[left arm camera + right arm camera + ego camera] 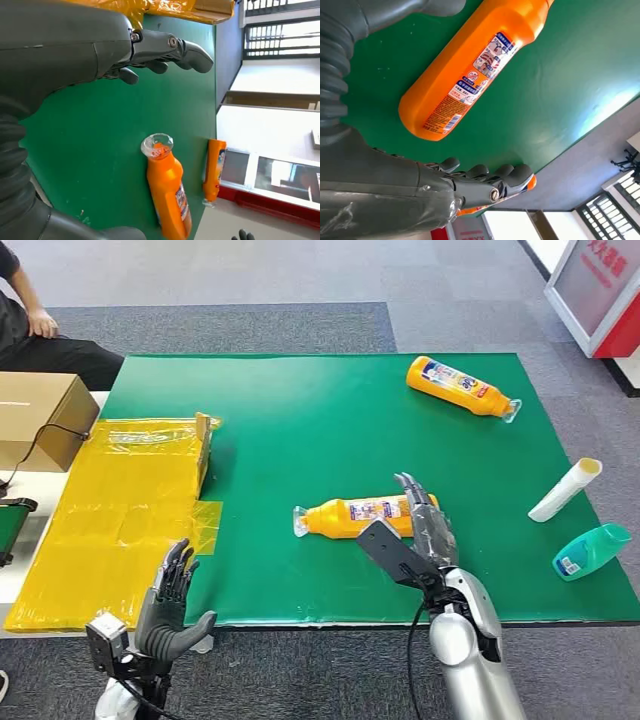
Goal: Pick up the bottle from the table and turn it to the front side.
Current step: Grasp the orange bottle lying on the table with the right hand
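Note:
An orange bottle (351, 516) with a clear cap lies on its side in the middle of the green mat (317, 430), cap toward the left, label up. My right hand (427, 530) hovers at its base end with fingers stretched out. In the right wrist view the bottle (471, 70) lies between thumb and fingers of that hand (395, 195), with green mat showing between them. My left hand (170, 602) is spread at the mat's front left corner, holding nothing. From the left wrist the bottle (168, 192) lies beyond the left hand (75, 45).
A second orange bottle (459, 386) lies at the mat's far right. A white bottle (564, 489) and a teal bottle (591, 551) lie at the right edge. Yellow plastic sheeting (121, 510) and a cardboard box (38, 415) sit left; a person (30, 330) sits behind.

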